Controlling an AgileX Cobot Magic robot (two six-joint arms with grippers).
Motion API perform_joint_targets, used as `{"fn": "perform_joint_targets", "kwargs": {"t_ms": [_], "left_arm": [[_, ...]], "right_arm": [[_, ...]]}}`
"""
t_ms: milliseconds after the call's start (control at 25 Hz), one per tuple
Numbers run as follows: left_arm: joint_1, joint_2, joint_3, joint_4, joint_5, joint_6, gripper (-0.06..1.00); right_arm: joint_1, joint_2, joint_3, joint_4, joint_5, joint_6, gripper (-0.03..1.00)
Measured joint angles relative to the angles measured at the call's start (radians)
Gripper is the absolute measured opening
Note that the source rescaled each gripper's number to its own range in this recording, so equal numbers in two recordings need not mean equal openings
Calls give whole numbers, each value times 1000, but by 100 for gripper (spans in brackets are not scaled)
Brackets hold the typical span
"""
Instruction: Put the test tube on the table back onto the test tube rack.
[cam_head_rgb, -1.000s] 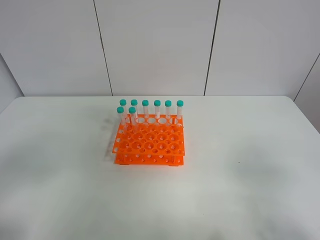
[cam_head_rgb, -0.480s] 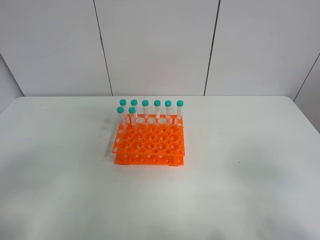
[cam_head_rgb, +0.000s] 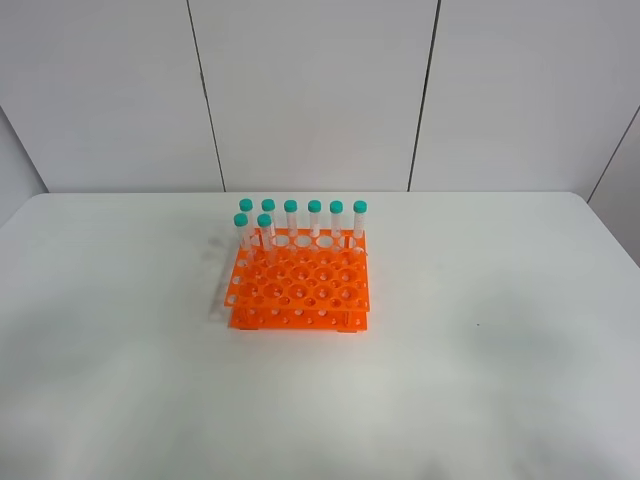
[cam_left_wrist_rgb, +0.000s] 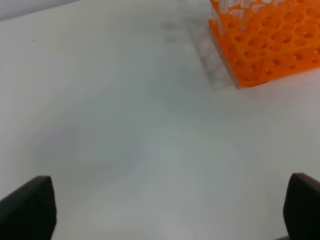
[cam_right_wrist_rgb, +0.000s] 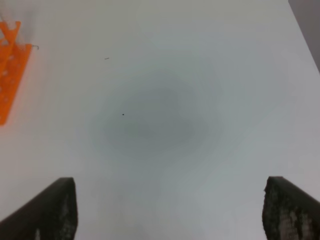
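Standing upright, teal-capped clear test tubes (cam_head_rgb: 291, 222) in orange test tube rack (cam_head_rgb: 300, 290)

Overhead, angled down on the white matte bench (cam_head_rgb: 480, 380). Wrist views hovering low; bright orange plastic holed rack (cam_head_rgb: 298, 285) shared by all.

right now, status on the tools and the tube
Left tool open, empty. Right tool open, empty. Eight capped tubes upright in orange rack; none seen loose on table. Nothing in the way.
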Motion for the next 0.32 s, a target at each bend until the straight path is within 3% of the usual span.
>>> {"fn": "perform_joint_targets", "kwargs": {"t_ms": [320], "left_arm": [[0,0,0,0,0,0,100]], "right_arm": [[0,0,0,0,0,0,92]]}}
